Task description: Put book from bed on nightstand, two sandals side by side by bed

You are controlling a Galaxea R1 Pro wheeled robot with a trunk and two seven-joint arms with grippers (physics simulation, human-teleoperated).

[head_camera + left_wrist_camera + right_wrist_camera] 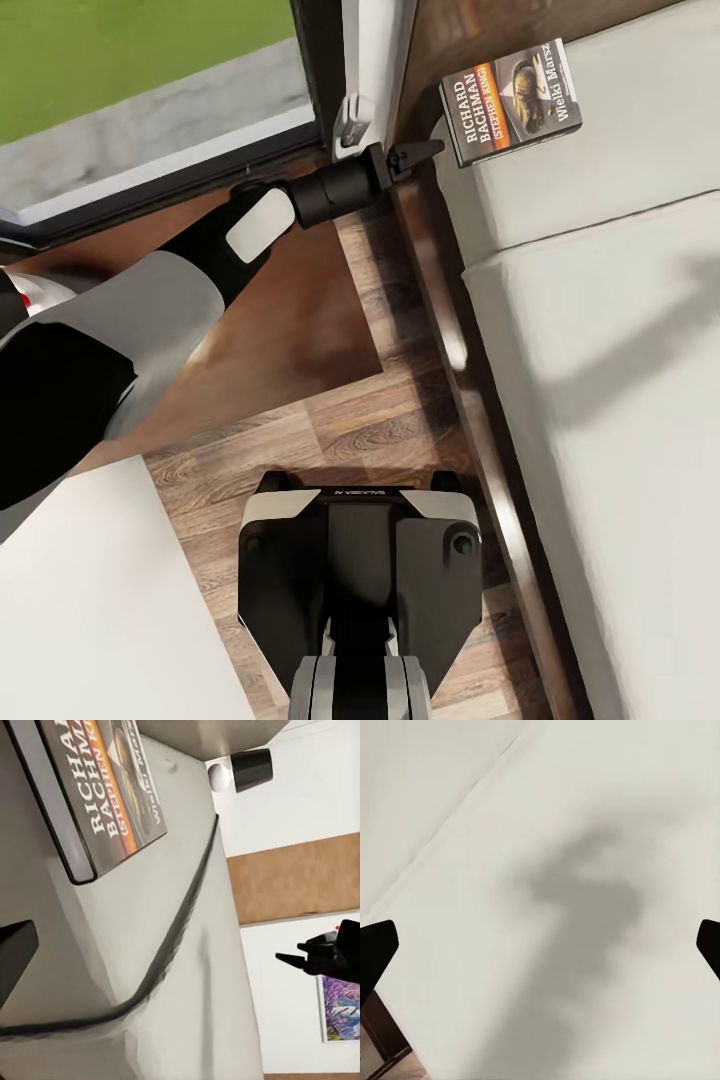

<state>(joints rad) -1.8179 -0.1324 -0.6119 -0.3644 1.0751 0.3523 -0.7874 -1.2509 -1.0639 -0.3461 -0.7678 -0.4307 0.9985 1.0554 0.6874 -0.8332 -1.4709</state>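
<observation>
The book [510,100] lies flat near the corner of the bed's pale mattress [620,420], its dark cover with white lettering facing up. My left gripper [425,152] hovers at the bed's edge, just short of the book and apart from it, jaws open. The left wrist view shows the book [97,795] close ahead, beyond one fingertip [15,952]. Under my left arm, beside the bed, is the nightstand's dark glossy top [300,320]. My right gripper [540,949] hangs open over bare mattress [585,832], casting a shadow. The sandals are out of view.
The bed's dark wooden frame [460,370] runs along the wood-plank floor [360,430] in front of my base [360,570]. A dark-framed glass opening [150,90] stands behind the nightstand. A white surface [90,600] sits at my near left.
</observation>
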